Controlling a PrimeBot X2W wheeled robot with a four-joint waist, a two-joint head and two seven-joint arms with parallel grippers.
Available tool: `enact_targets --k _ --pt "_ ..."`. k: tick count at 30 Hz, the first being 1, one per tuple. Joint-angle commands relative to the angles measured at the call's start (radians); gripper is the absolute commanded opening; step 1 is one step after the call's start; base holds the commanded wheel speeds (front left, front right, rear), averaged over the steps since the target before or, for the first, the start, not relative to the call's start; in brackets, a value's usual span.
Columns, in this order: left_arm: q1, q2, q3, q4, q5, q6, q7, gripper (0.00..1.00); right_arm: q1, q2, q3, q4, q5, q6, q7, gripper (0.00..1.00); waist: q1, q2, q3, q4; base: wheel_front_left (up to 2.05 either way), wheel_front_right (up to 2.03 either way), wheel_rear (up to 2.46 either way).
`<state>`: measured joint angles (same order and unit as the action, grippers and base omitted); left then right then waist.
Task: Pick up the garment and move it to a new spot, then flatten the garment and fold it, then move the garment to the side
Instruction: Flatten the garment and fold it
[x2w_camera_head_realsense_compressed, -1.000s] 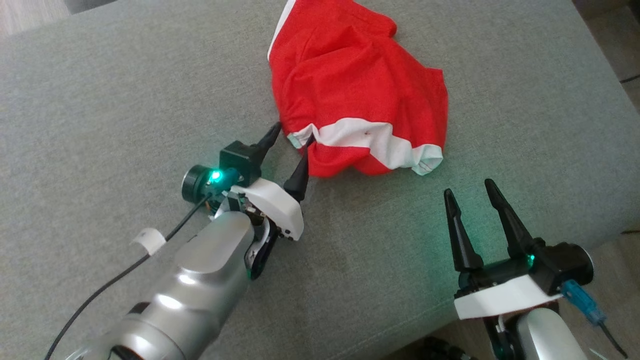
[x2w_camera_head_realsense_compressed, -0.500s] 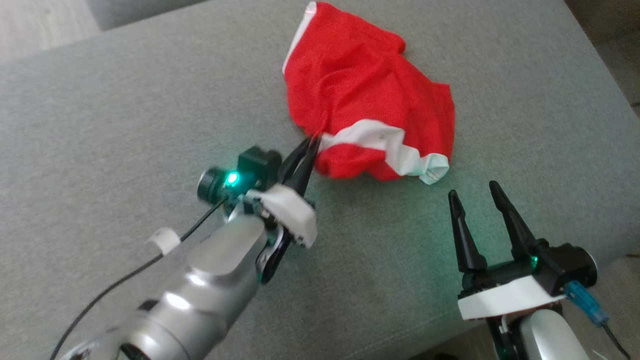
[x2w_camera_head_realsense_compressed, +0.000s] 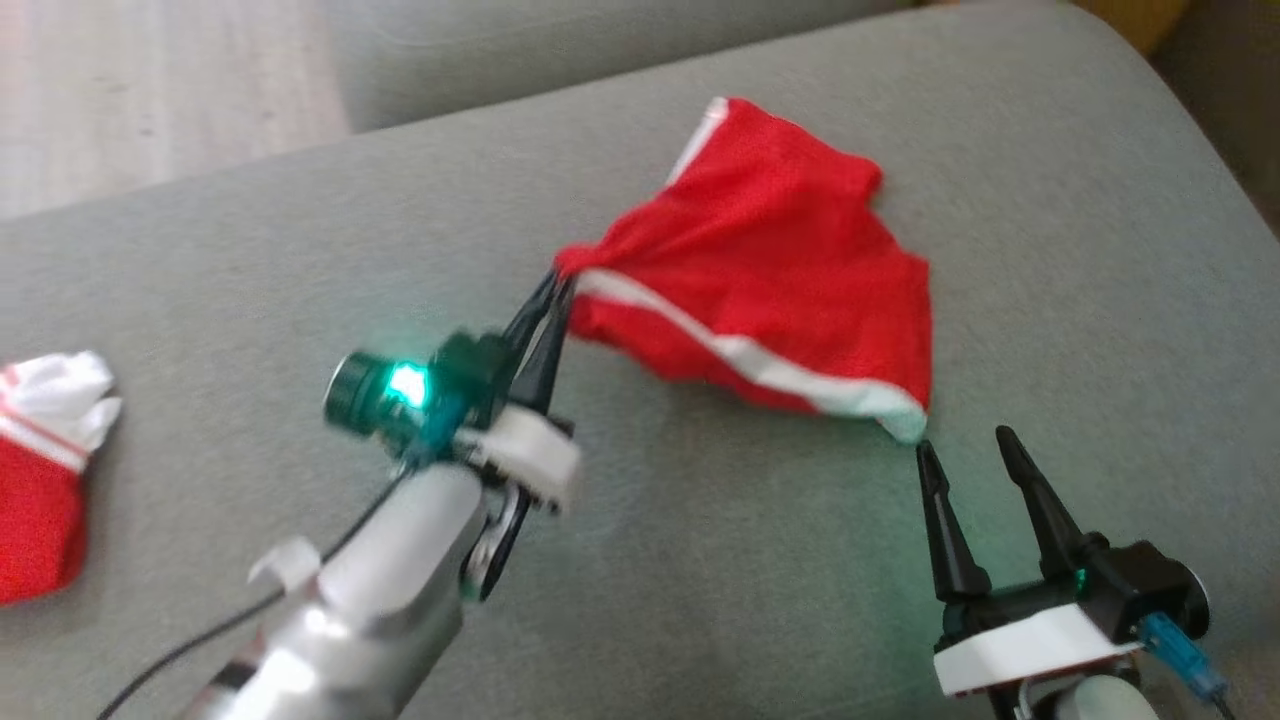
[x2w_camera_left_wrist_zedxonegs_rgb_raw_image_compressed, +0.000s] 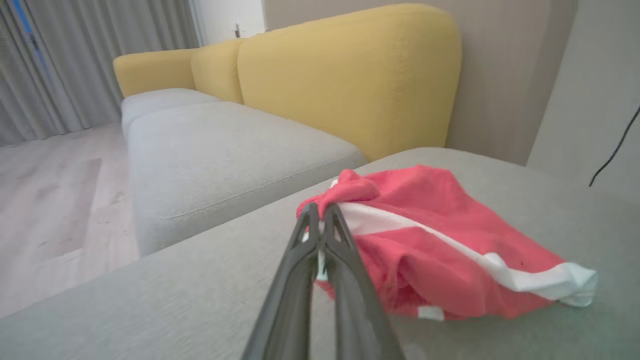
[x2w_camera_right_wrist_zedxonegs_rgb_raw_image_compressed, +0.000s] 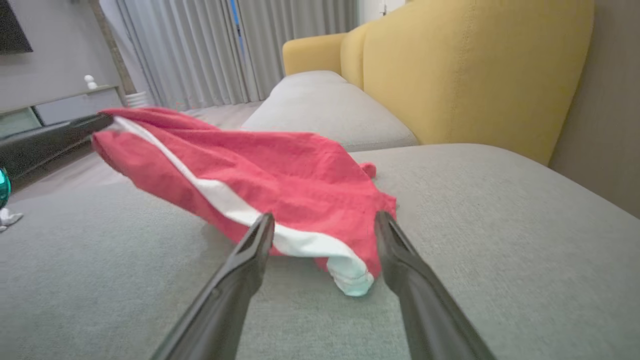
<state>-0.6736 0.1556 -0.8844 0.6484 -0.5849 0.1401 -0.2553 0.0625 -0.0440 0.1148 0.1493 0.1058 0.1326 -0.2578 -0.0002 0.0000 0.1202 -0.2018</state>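
Lying at the left edge of the grey cushion (x2w_camera_head_realsense_compressed: 700, 580) in the head view is a small bunched red and white cloth (x2w_camera_head_realsense_compressed: 40, 480), cut off by the frame and well apart from everything else. Right of it, the left arm reaches up and away across the cushion. The left gripper (x2w_camera_head_realsense_compressed: 553, 292) is pinched tight on one corner of the garment (x2w_camera_head_realsense_compressed: 790, 260), its two dark fingers pressed together with the fabric bunched at their tips. In the left wrist view, red cloth and the start of a white stripe sit squeezed between those fingers.

The red garment hangs from that corner, which is raised off the cushion. It slopes down to the right, where its far and right parts rest on the cushion near the middle. A white stripe runs from the pinched corner down to a pale end at the garment's near right.

Just near of that pale end is the right gripper (x2w_camera_head_realsense_compressed: 963, 440), its fingers spread wide and holding nothing. Whether a fingertip touches the cloth cannot be told. In the right wrist view the pale end lies on the cushion between the two fingers. A yellow sofa back (x2w_camera_right_wrist_zedxonegs_rgb_raw_image_compressed: 475, 70) stands beyond.
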Motion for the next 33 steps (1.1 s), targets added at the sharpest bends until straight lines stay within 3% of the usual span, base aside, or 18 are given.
enact_targets --k 1,15,29,31,32,33 --pt "-0.004 0.048 0.028 -0.058 0.023 0.032 -0.006 0.0 -0.002 -0.006 0.013 -0.026 -0.004 -0.002 -0.004 1.0 0.0002 0.0 -0.03 0.05 0.0 0.0 0.0" --pt "0.239 0.23 0.121 -0.29 0.022 0.109 -0.006 0.0 -0.009 -0.006 -0.032 0.097 -0.012 -0.002 -0.004 1.0 0.0002 0.0 0.011 0.186 0.0 0.0 0.0" --pt "0.235 0.22 0.12 -0.336 0.028 0.107 -0.006 0.0 -0.096 -0.006 0.106 0.281 0.013 -0.002 -0.004 1.0 0.0002 0.0 0.048 0.259 0.0 0.0 0.0" --pt "0.234 0.217 0.118 -0.334 0.027 0.105 -0.006 0.0 -0.105 -0.006 0.121 0.301 0.019 -0.002 -0.004 0.69 0.0002 0.0 0.048 0.263 0.0 0.0 0.0" --pt "0.233 0.216 0.118 -0.332 0.027 0.104 -0.006 0.0 -0.11 -0.006 0.123 0.307 0.022 -0.002 -0.004 0.61 0.0002 0.0 0.048 0.263 0.0 0.0 0.0" --pt "0.233 0.215 0.118 -0.331 0.027 0.103 -0.006 0.0 -0.114 -0.006 0.126 0.312 0.025 -0.002 -0.004 0.46 0.0002 0.0 0.047 0.263 0.0 0.0 0.0"
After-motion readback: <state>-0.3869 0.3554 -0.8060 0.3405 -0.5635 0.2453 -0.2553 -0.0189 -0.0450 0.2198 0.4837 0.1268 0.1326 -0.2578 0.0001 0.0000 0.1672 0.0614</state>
